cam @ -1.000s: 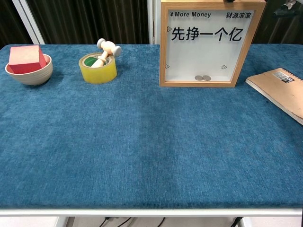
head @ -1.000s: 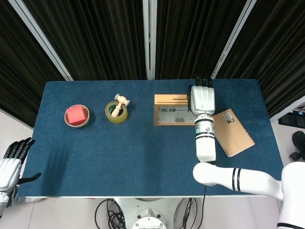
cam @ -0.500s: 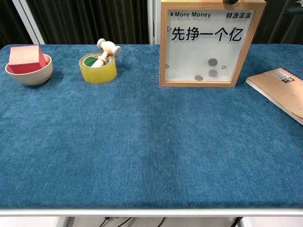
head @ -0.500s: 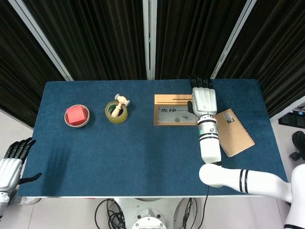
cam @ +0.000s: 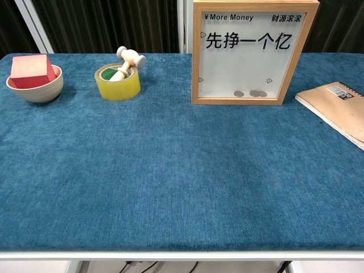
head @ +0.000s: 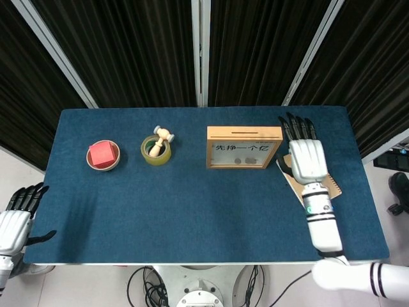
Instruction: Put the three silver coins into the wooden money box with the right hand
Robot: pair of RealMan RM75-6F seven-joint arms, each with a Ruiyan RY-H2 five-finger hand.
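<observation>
Silver coins (cam: 251,94), three of them, resting in a row at the bottom of the wooden money box (cam: 253,52), behind its clear front. Money box upright near the far edge of the blue table (cam: 170,170), slot in its top face seen in the head view. Right hand (head: 307,158) just right of the box, apart from it, palm down above the brown notebook (cam: 339,108), fingers (head: 295,125) straight and slightly spread, holding nothing. Left hand (head: 14,220) off the table's near left corner, fingers extended and apart, empty. Further left on the cloth: yellow tape roll (cam: 117,82) with a small wooden mallet (cam: 127,61) propped in it, and a pale bowl (cam: 34,88) holding a red block (cam: 31,70).
</observation>
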